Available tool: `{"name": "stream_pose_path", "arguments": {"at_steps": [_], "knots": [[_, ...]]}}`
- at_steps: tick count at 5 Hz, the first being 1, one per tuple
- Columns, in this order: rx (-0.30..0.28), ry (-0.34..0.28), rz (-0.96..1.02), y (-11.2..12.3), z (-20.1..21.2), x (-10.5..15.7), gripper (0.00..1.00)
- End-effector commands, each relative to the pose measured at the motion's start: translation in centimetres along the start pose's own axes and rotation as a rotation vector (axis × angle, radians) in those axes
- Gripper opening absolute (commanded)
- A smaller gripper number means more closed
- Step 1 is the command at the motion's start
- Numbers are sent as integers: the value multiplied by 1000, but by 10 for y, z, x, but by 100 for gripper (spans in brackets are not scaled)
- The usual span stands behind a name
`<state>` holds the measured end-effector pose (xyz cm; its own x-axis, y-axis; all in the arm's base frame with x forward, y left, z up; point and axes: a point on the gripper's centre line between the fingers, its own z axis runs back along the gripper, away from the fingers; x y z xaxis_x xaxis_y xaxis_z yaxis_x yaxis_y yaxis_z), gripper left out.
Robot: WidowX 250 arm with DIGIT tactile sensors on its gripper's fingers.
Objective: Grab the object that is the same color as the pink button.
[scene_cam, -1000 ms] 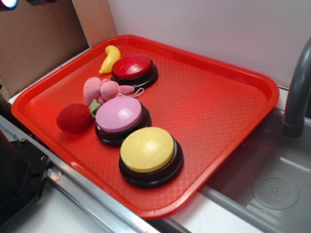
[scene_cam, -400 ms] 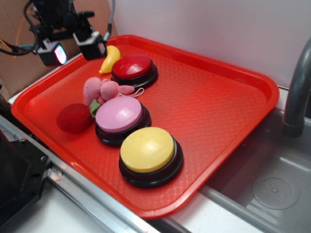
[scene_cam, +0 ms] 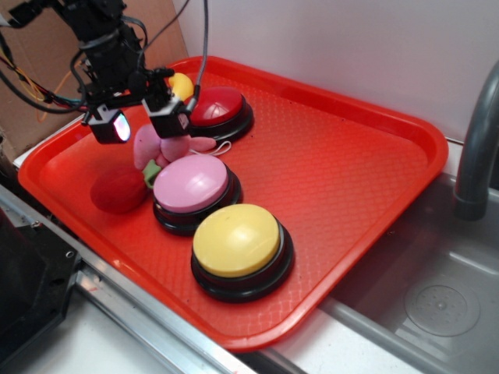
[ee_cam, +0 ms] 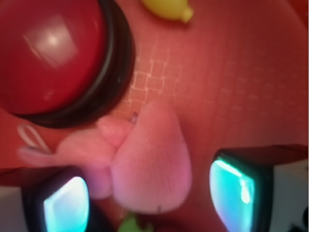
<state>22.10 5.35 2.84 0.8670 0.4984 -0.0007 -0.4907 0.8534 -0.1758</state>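
Note:
The object, a small pink plush toy (scene_cam: 150,146) with rounded lobes, lies on the red tray (scene_cam: 351,179) just behind the pink button (scene_cam: 191,184). My gripper (scene_cam: 142,126) hangs right over it, open, one finger on each side. In the wrist view the pink plush toy (ee_cam: 150,162) fills the gap between the two glowing pads (ee_cam: 66,205) of the gripper (ee_cam: 152,198), which do not touch it. Its white string loop (ee_cam: 29,136) shows at the left.
A red button (scene_cam: 222,105) and a yellow banana toy (scene_cam: 182,82) sit behind the plush. A red plush strawberry (scene_cam: 117,191) lies to its left front, and a yellow button (scene_cam: 236,240) stands nearest. A sink (scene_cam: 437,296) and faucet (scene_cam: 475,156) are to the right.
The arm came into view from the upper left and moved down and right. It now hovers over the pink plush with its fingers astride it. Nothing on the tray has moved.

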Motion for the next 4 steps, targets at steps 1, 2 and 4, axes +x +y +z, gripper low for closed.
{"name": "stream_pose_path", "arguments": {"at_steps": [1,2,4], "knots": [[-27,-17,-68,3,-6,14,94],[-26,-24,-63,4,-7,14,0],[28,-46,-36,1,16,16,0]]}}
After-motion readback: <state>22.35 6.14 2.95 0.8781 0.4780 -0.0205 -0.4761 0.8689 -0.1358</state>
